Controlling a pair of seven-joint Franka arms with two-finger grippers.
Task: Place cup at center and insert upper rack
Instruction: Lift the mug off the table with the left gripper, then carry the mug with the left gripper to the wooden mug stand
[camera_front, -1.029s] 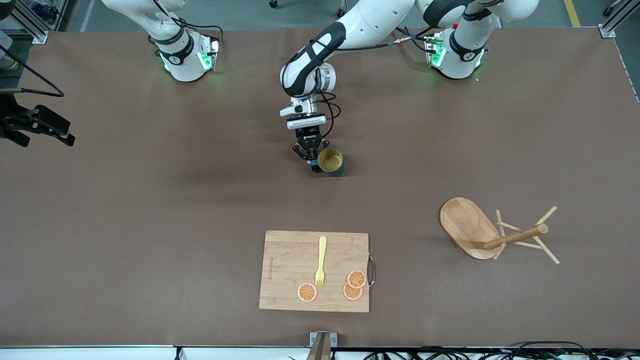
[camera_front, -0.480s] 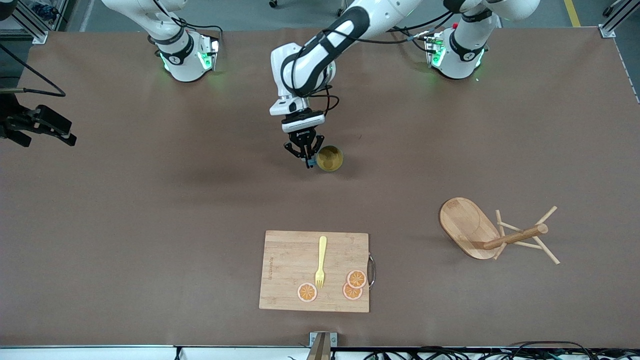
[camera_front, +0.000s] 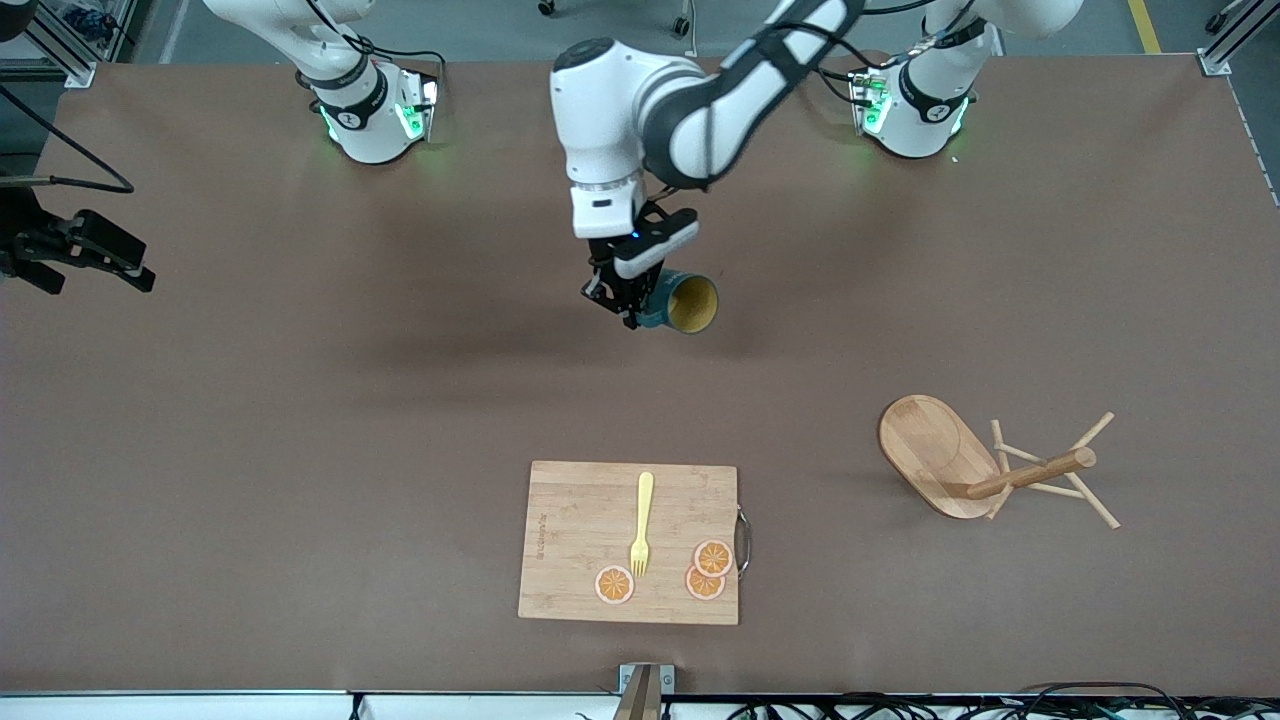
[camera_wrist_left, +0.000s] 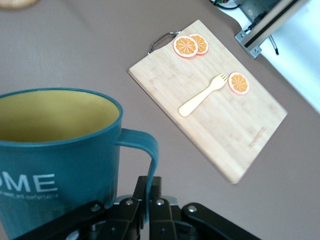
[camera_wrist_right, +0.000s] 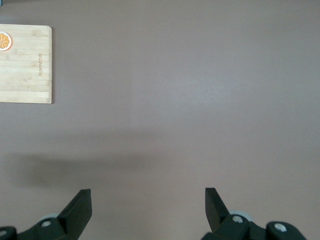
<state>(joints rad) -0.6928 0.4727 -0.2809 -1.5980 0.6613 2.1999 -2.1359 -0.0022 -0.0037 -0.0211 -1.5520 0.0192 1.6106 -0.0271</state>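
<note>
One arm works here: the left pincer (camera_front: 628, 300) is closed on the handle of the cup (camera_front: 683, 303), which hangs tilted in the air over the bare middle of the bench (camera_front: 300, 420), mouth turned toward the left arm's end. In the left wrist view the fingers (camera_wrist_left: 156, 202) pinch the thin handle low down, and the teal body with its white lettering sits off to one side of the grip. To do this step well, I judge the wrist should steady the cup first, because a handle pinch lets the body swing. It should then carry the cup to the rack and let go only once it hangs there. The right pincer (camera_wrist_right: 145, 207) waits, wide open and holding nothing, over bare bench toward the right arm's end. The upper rack (camera_front: 985, 462) stands upright on its base, toward the left arm's end and well apart from the cup, with the cutting board (camera_front: 629, 541), its fork (camera_front: 641, 524) and orange slices (camera_front: 712, 558) nearer the front camera. Half a second ago the cup stood upright with its mouth facing up; since then the left arm has lifted and rolled it.
</note>
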